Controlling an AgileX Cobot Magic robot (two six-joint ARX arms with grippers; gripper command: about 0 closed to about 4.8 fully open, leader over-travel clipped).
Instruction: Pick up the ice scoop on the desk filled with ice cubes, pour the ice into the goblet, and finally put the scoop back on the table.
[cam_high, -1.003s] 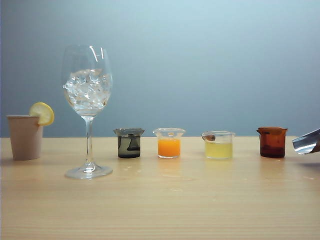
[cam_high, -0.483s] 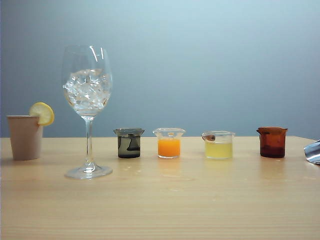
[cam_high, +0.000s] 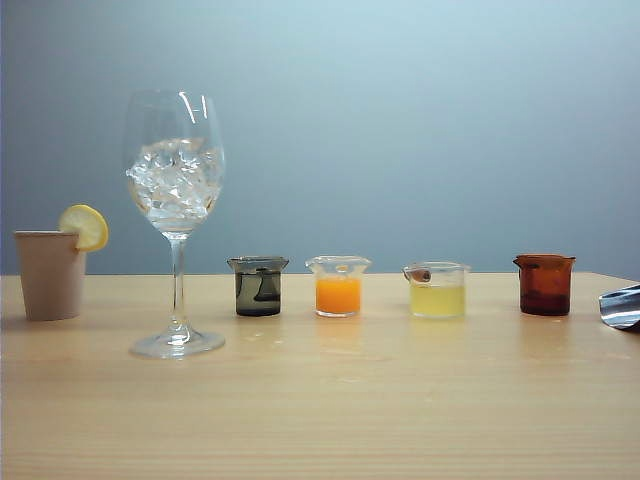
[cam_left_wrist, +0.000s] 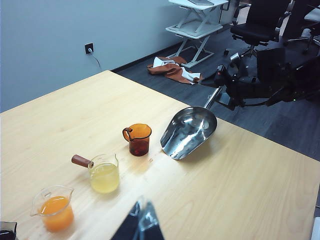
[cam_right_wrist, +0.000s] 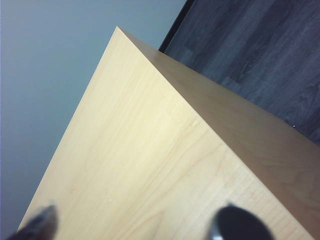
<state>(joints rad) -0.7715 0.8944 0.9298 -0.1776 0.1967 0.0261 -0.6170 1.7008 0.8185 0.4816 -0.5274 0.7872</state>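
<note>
Steel ice scoop (cam_left_wrist: 189, 131) lies empty on the desk (cam_high: 320, 400) at 3 o'clock; ice cubes (cam_high: 176, 180) fill the goblet (cam_high: 176, 220). Right hand (cam_right_wrist: 135, 222) spread wide, holding nothing; left hand (cam_left_wrist: 141, 222) closed, empty. Put-back step; next, regrip the scoop.

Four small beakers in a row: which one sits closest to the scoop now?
The amber beaker, at the right end of the row in the exterior view. The scoop lies just beside it on the table; the yellow, orange and dark beakers stand progressively farther.
</note>
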